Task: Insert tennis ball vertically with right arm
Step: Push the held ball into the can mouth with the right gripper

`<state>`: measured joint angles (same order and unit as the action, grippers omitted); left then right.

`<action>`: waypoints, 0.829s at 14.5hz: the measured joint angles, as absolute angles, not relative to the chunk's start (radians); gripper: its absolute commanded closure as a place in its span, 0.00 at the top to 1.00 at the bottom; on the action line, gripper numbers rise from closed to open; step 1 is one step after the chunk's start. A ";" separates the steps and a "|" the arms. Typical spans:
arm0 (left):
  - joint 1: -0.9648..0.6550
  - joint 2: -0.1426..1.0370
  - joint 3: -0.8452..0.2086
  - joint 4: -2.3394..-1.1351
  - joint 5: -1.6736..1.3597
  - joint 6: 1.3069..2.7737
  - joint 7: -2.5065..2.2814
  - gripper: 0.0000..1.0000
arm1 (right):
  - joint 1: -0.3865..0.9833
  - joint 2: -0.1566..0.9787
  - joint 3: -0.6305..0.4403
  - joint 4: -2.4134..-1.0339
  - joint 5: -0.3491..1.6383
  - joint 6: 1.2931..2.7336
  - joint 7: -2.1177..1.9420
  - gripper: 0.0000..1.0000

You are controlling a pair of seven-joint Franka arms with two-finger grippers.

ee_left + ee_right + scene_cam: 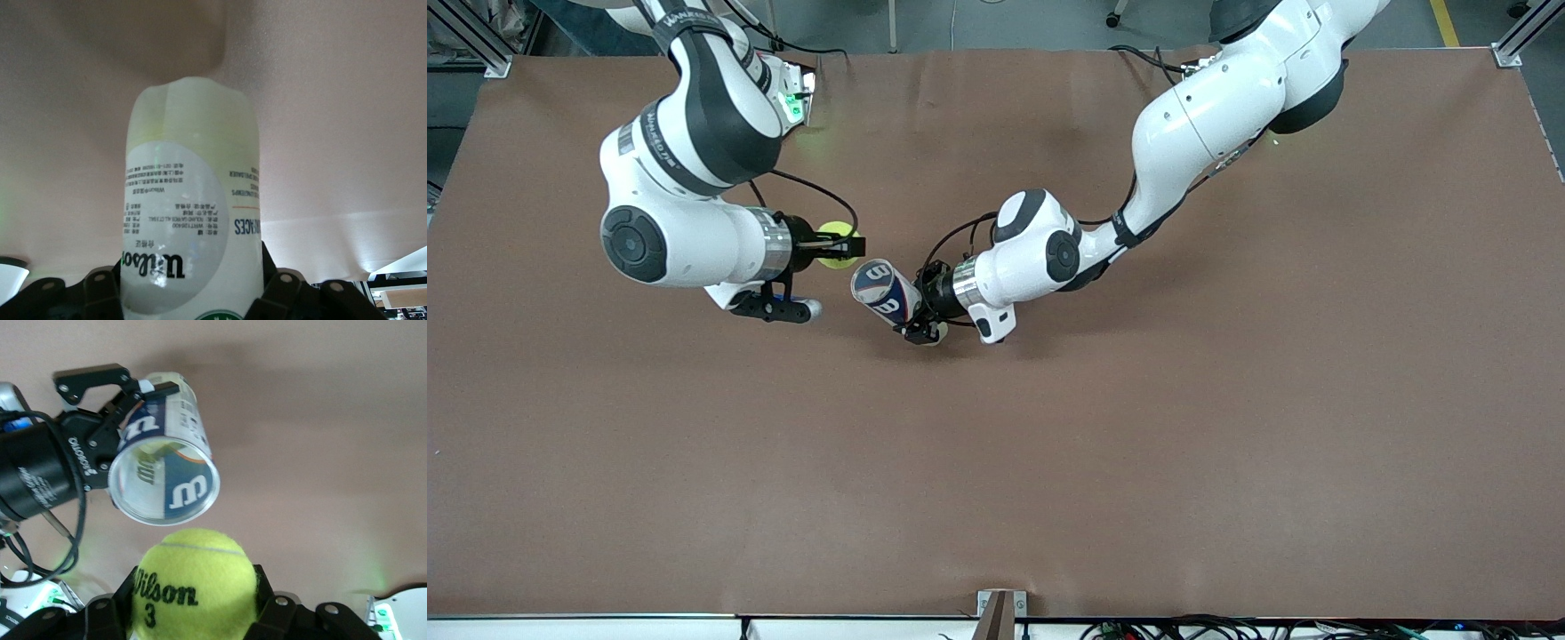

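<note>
Clamped on the tennis ball, the right gripper hangs over the table toward the right arm's end, its fingers pressed against the ball's sides with the printed brand name and the number three facing the right wrist camera. Just beside the ball, toward the left arm's end, is the open mouth of the ball can, a clear tube with a dark blue label. The ball sits close to the can's rim but is not yet inside it; in the right wrist view the mouth faces the ball and shows another ball deep inside. Next along is the left gripper, closed around the can's lower body and holding it tilted above the table, with the mouth angled up toward the right gripper. The left wrist view shows the can rising out from between the dark finger pads. By my reading the step in hand is the alignment just ahead of insertion. The next move calls for centring the ball on the can's axis, easing it through the rim, and only then parting the fingers, since a tight opening could catch an off-centre ball.
</note>
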<state>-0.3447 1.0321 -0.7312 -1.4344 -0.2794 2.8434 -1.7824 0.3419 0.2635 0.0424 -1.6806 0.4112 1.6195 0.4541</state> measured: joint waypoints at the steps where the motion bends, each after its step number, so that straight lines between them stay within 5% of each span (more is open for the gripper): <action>1: -0.345 1.032 -0.732 -1.434 -0.281 2.839 -1.781 0.67 | 0.349 0.277 0.042 -1.666 0.411 1.626 0.464 0.38; 12: -0.311 1.037 -0.756 -1.443 -0.288 2.801 -1.768 0.67 | 0.359 0.370 0.040 -1.606 0.411 1.662 0.466 0.39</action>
